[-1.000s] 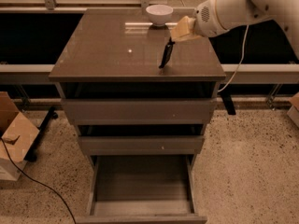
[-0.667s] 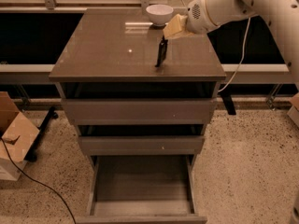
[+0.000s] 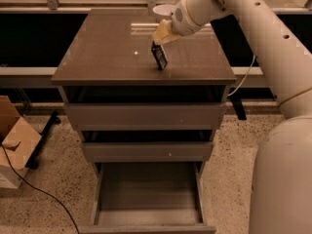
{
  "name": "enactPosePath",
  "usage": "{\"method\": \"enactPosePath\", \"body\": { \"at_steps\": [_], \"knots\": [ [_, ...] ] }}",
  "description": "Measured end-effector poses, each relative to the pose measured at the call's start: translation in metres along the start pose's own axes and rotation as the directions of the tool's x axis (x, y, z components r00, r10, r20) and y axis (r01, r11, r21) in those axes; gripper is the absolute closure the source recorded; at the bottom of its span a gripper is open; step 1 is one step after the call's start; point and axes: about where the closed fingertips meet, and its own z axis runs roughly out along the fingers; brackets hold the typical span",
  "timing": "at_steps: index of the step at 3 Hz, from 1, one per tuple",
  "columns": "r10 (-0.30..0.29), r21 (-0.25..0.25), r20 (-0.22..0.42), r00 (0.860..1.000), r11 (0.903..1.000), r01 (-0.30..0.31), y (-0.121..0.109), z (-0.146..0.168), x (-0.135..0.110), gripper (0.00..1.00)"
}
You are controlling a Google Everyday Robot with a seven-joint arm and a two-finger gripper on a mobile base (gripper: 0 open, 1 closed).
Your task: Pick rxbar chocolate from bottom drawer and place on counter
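**A:** Entry one. Item and location?

**B:** Small flat black-wrapped rxbar chocolate (image 3: 159,56). It is over the glossy grey-brown square worktop (image 3: 102,52), right of centre and near the front edge. Its lower end is at the surface or just off it; I cannot tell which.

**A:** Held by?

**B:** The tan two-finger end effector (image 3: 160,37) on the white arm, now opening to release the bar's upper end. My judgement: it was gripped by one end so the free end would meet the slab first for set-down.

**A:** Orientation?

**B:** The long axis is near upright and leaning slightly, with the top toward the back-left and the bottom toward the front-right. The wrapper face is partly toward the camera.

**A:** Source compartment?

**B:** Deep grey-brown bottom drawer (image 3: 146,191), pulled open below the two shallower ones, with its grey floor showing. The bar is out of it.

**A:** Anything else listed?

**B:** A white bowl (image 3: 163,9) at the worktop's back edge, behind the arm and well apart from the bar.
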Motion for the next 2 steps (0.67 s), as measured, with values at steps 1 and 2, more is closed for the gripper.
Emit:
{"method": "enactPosePath", "body": {
  "at_steps": [1, 2],
  "knots": [
    [-0.001, -0.006, -0.003, 1.000, 1.0000, 0.001, 0.0018, 0.0032, 0.0005, 0.29],
    [-0.002, -0.010, -0.008, 1.000, 1.0000, 0.002, 0.0032, 0.0074, 0.0012, 0.05]
  ]
}}
